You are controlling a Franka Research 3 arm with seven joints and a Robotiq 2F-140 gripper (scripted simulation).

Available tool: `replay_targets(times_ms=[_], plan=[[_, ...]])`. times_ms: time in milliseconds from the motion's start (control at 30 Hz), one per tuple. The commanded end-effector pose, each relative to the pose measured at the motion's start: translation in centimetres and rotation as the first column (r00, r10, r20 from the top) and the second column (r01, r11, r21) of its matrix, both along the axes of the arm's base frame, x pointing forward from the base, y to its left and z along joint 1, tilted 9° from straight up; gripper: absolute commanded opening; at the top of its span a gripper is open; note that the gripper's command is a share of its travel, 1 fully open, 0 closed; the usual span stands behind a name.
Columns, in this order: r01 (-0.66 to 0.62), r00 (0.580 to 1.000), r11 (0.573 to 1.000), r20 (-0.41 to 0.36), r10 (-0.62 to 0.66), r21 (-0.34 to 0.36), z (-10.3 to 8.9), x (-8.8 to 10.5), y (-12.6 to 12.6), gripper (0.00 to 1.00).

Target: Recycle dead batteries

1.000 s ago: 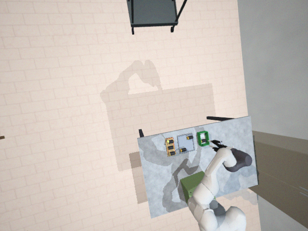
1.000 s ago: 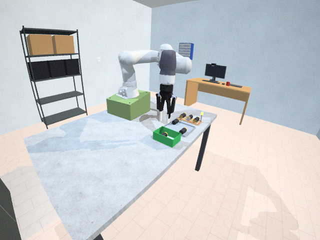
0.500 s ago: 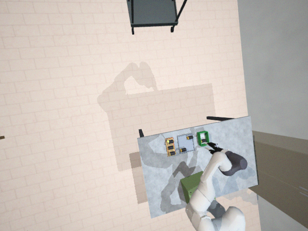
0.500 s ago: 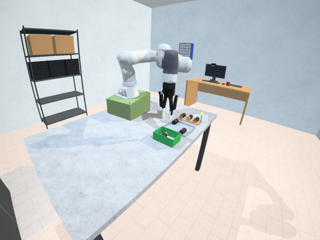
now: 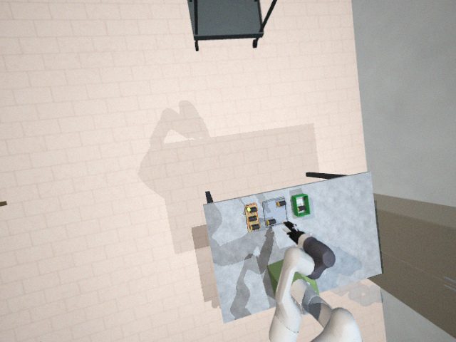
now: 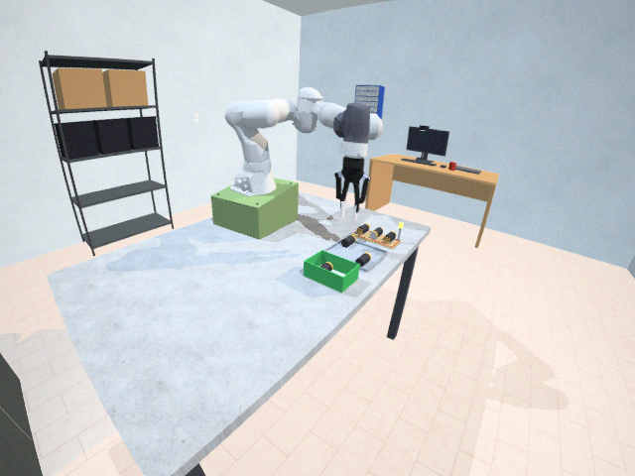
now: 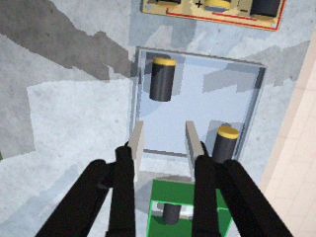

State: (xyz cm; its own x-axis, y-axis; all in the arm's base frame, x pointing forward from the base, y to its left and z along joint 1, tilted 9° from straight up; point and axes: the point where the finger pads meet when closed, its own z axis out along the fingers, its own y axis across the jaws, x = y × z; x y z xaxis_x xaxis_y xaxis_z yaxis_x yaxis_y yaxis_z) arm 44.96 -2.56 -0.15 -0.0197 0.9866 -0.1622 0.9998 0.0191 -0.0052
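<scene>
Tray (image 5: 274, 212) (image 6: 358, 251) (image 7: 197, 104) taken as landmark, flat on the desk (image 5: 342, 221) (image 6: 204, 317) (image 7: 74, 118).

On one side of the tray: the battery board (image 5: 248, 221) (image 6: 376, 241) (image 7: 190, 16), three batteries seated in its row. Bulb (image 5: 249, 209) (image 6: 401, 225) shows yellow, so presumably lit; those three look to be there to power it, a good reason to leave them alone.

Opposite side of the tray: recycling box (image 5: 308, 206) (image 6: 321, 275) (image 7: 173, 190), upright, one battery (image 5: 301, 208) (image 6: 326, 267) (image 7: 171, 213) lying inside. Likely one of the dead pair; its charge cannot be read by eye.

Inside the tray, two loose ones. First battery (image 5: 271, 221) (image 6: 348, 240) (image 7: 161, 83) lies toward the board and the robot's base; second battery (image 5: 281, 203) (image 6: 363, 259) (image 7: 224, 144) at the far corner, toward the box. Both lie on their sides, apart, leaving finger room. Tray probably serves as a holding place for cells out of the circuit.

Claw (image 5: 284, 226) (image 6: 350, 216) (image 7: 164, 131) partly open, nothing between its fingers, raised just beside the tray. Moderate gap seems chosen to straddle one cell without knocking neighbours. Judgement: one dead cell remains to be boxed; which one, cannot tell.
</scene>
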Motion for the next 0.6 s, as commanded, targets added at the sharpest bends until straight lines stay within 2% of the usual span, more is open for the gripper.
replay_targets(times_ms=[0,133,567], plan=[[0.125,0.992,0.992,0.022,-0.125,0.0,-0.5,-0.4,2.3,0.29],[0.125,0.992,0.992,0.022,-0.125,0.0,-0.7,-0.5,3.7,0.29],[0.125,0.992,0.992,0.022,-0.125,0.0,-0.7,-0.5,3.8,0.29]])
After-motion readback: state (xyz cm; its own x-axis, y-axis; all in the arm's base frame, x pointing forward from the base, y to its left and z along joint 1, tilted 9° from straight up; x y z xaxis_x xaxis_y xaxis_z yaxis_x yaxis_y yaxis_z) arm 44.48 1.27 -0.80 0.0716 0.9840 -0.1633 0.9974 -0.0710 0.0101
